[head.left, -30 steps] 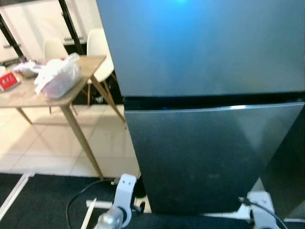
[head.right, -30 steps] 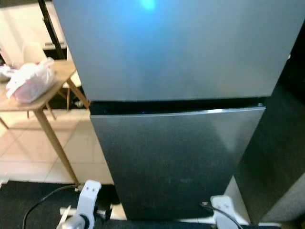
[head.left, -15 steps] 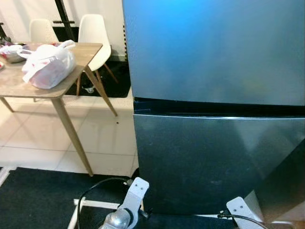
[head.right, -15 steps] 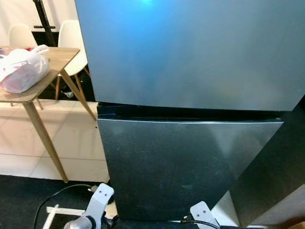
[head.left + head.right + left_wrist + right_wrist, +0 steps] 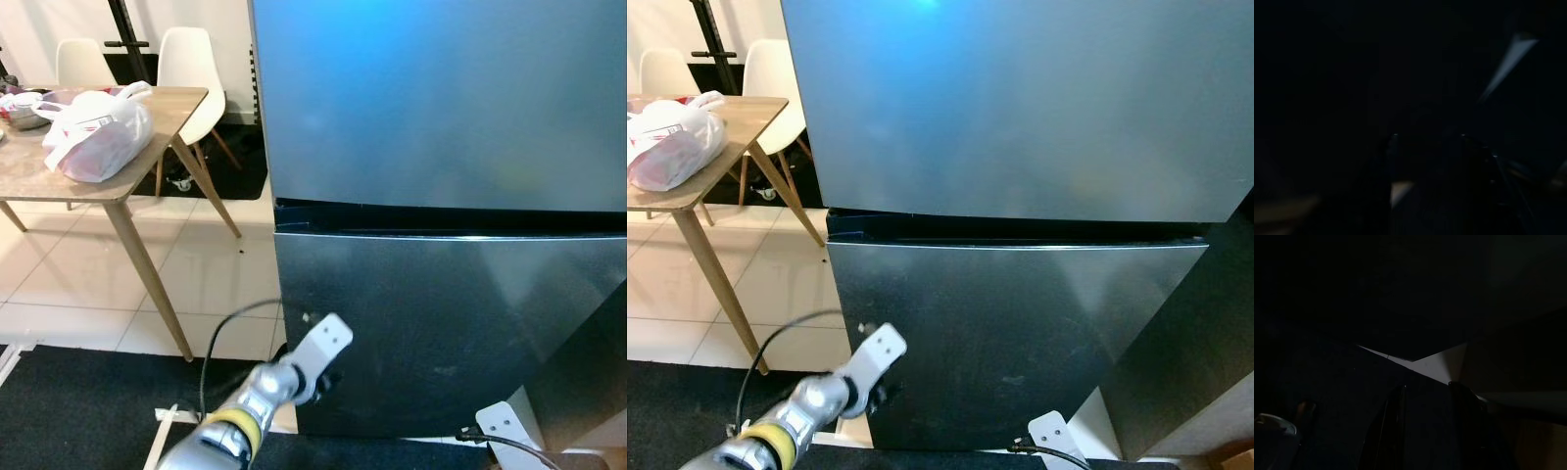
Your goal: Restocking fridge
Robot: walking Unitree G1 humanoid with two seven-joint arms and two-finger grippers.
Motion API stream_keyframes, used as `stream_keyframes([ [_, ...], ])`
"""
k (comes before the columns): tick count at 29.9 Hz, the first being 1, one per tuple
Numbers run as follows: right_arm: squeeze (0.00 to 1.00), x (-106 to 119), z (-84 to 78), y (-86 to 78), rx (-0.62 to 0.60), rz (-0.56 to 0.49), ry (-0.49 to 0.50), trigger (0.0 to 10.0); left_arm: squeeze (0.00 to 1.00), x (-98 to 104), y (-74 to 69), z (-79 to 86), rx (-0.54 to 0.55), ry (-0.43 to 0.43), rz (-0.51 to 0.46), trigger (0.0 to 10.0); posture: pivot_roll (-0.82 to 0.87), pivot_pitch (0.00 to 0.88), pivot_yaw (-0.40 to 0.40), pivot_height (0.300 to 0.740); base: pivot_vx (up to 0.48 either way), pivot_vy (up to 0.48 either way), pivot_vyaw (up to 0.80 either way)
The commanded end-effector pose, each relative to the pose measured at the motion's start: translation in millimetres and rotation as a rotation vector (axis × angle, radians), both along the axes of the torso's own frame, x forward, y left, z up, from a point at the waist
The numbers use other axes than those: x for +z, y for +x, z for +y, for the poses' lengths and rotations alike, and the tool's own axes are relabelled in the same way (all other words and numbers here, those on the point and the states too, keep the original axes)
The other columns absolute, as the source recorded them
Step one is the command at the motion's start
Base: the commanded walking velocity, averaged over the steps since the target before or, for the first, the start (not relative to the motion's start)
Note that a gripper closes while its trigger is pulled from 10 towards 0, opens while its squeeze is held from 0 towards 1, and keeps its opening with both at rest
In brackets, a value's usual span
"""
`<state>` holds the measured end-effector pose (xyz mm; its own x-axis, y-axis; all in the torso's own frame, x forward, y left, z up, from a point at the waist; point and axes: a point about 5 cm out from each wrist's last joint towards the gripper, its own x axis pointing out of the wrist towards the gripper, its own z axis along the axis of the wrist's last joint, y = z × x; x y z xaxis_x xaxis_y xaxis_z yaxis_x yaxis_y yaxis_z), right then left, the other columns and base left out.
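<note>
Raised since half a second ago: left arm point(image 5: 250, 406), wrist now lifted up against the lower-left corner of the fridge's lower door point(image 5: 431, 323), where before it sat low at the frame's bottom edge. Left gripper point(image 5: 1427, 147) barely made out in the dark wrist view, two black fingers point(image 5: 1391, 161) faintly outlined; gap between them impossible to judge. Black cable point(image 5: 220, 333) looping up behind the wrist, higher than earlier. Right arm point(image 5: 505, 431) low and idle at the bottom, close to where it was half a second ago. Right gripper point(image 5: 1425, 401) visible in its dark wrist view as two black fingers point(image 5: 1393, 416) standing apart with a pale wedge of floor between their tips; held at a moderate spread, nothing between.

Directly ahead of the left wrist, touching or just short of it: fridge point(image 5: 441, 147), tall, dark grey with a brushed sheen, both doors closed, a black seam between upper door point(image 5: 441, 98) and lower door. Blue glow reflected on the upper door.

Off to the far left of the left gripper, well apart: wooden table point(image 5: 147, 147) on slanted legs over pale tile floor point(image 5: 88, 284), white plastic bag point(image 5: 93, 142) resting on it. Beyond the table, two white chairs point(image 5: 191, 59).
</note>
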<state>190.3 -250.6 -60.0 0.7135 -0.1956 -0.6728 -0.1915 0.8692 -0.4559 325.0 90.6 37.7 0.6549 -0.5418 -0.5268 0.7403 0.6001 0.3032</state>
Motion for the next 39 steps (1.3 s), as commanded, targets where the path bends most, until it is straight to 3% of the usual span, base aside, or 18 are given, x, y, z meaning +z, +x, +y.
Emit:
stream_keyframes([
  [1, 0.0, -4, 0.4, -5.4, -0.042, 0.013, 0.02, 10.0, 0.0, -6, -2.9, 10.0, -0.005, 0.068, 0.005, 10.0, -0.12, 0.076, 0.026, 0.726, 0.0, 0.0, 0.0],
  [6, 0.0, -4, 2.1, -5.4, -0.056, 0.01, 0.032, 10.0, 0.0, 13, 15.8, 27.1, 0.086, 0.134, -0.124, 10.0, -0.12, 0.075, 0.03, 0.726, 0.0, 0.0, 0.0],
  [9, 0.0, -4, 2.0, -4.3, -0.058, 0.006, 0.036, 10.0, 0.0, 30, 30.4, 46.1, 0.257, 0.155, -0.252, 10.0, -0.11, 0.075, 0.027, 0.726, 0.0, 0.0, 0.0],
  [11, 0.0, -3, 2.0, -4.2, -0.058, 0.006, 0.037, 10.0, 0.0, 33, 32.4, 49.7, 0.285, 0.162, -0.277, 10.0, -0.11, 0.075, 0.027, 0.726, 0.0, 0.0, 0.0],
  [14, 0.0, -2, 1.8, -2.1, -0.056, 0.0, 0.045, 10.0, 0.0, 43, 37.6, 63.7, 0.424, 0.219, -0.423, 10.0, -0.11, 0.076, 0.022, 0.726, 0.0, 0.0, 0.0],
  [16, 0.0, -2, 1.9, -1.8, -0.055, 0.0, 0.046, 10.0, 0.0, 43, 37.7, 65.5, 0.445, 0.241, -0.449, 10.0, -0.11, 0.076, 0.022, 0.726, 0.0, 0.0, 0.0],
  [17, 0.0, -3, 3.1, -2.1, -0.047, 0.005, 0.048, 10.0, 0.0, 33, 31.7, 64.0, 0.436, 0.224, -0.394, 10.0, -0.11, 0.075, 0.026, 0.726, 0.0, 0.0, 0.0],
  [20, 0.0, -3, 3.7, -2.4, -0.045, 0.007, 0.048, 10.0, 0.0, 28, 28.8, 62.6, 0.425, 0.208, -0.361, 10.0, -0.11, 0.075, 0.026, 0.726, 0.0, 0.0, 0.0],
  [21, 0.0, -5, 5.1, -3.9, -0.046, 0.018, 0.057, 10.0, 0.0, 16, 21.6, 59.5, 0.418, 0.16, -0.264, 10.0, -0.11, 0.074, 0.028, 0.726, 0.0, 0.0, 0.0],
  [22, 0.0, -11, 11.1, -10.6, -0.04, 0.071, 0.098, 10.0, 0.0, -15, -0.6, 50.4, 0.4, 0.033, 0.002, 10.0, -0.12, 0.071, 0.04, 0.726, 0.0, 0.0, 0.0],
  [23, 0.0, -11, 11.1, -10.6, -0.04, 0.071, 0.098, 10.0, 0.0, -15, -0.6, 50.4, 0.4, 0.033, 0.002, 10.0, -0.12, 0.071, 0.04, 0.726, 0.0, 0.0, 0.0],
  [25, 0.0, -15, 15.7, -16.2, -0.014, 0.112, 0.12, 10.0, 0.0, -34, -17.9, 44.4, 0.412, -0.055, 0.159, 10.0, -0.12, 0.068, 0.045, 0.726, 0.0, 0.0, 0.0],
  [26, 0.0, -15, 15.7, -16.2, -0.014, 0.112, 0.12, 10.0, 0.0, -34, -17.9, 44.4, 0.412, -0.055, 0.159, 10.0, -0.12, 0.068, 0.045, 0.726, 0.0, 0.0, 0.0],
  [28, 0.0, -20, 19.5, -24.5, -0.01, 0.155, 0.159, 10.0, 0.0, -60, -45.2, 43.2, 0.425, -0.057, 0.275, 10.0, -0.12, 0.063, 0.05, 0.726, 0.0, 0.0, 0.0],
  [31, 0.0, -24, 21.2, -31.1, -0.041, 0.179, 0.201, 10.0, 0.0, -89, -81.2, 54.1, 0.514, -0.007, 0.368, 10.0, -0.12, 0.056, 0.055, 0.726, 0.0, 0.0, 0.0],
  [32, 0.0, -24, 21.2, -31.1, -0.041, 0.179, 0.201, 10.0, 0.0, -89, -81.2, 54.1, 0.514, -0.007, 0.368, 10.0, -0.12, 0.056, 0.055, 0.726, 0.0, 0.0, 0.0],
  [35, 0.0, -24, 17.2, -33.0, -0.11, 0.165, 0.221, 10.0, 0.0, -100, -97.3, 66.0, 0.652, -0.047, 0.407, 10.0, -0.11, 0.048, 0.05, 0.726, 0.0, 0.0, 0.0],
  [39, 0.0, -23, 13.2, -33.3, -0.194, 0.15, 0.251, 10.0, 0.0, -102, -101.0, 70.8, 0.69, -0.064, 0.407, 10.0, -0.11, 0.048, 0.05, 0.726, 0.0, 0.0, 0.0],
])
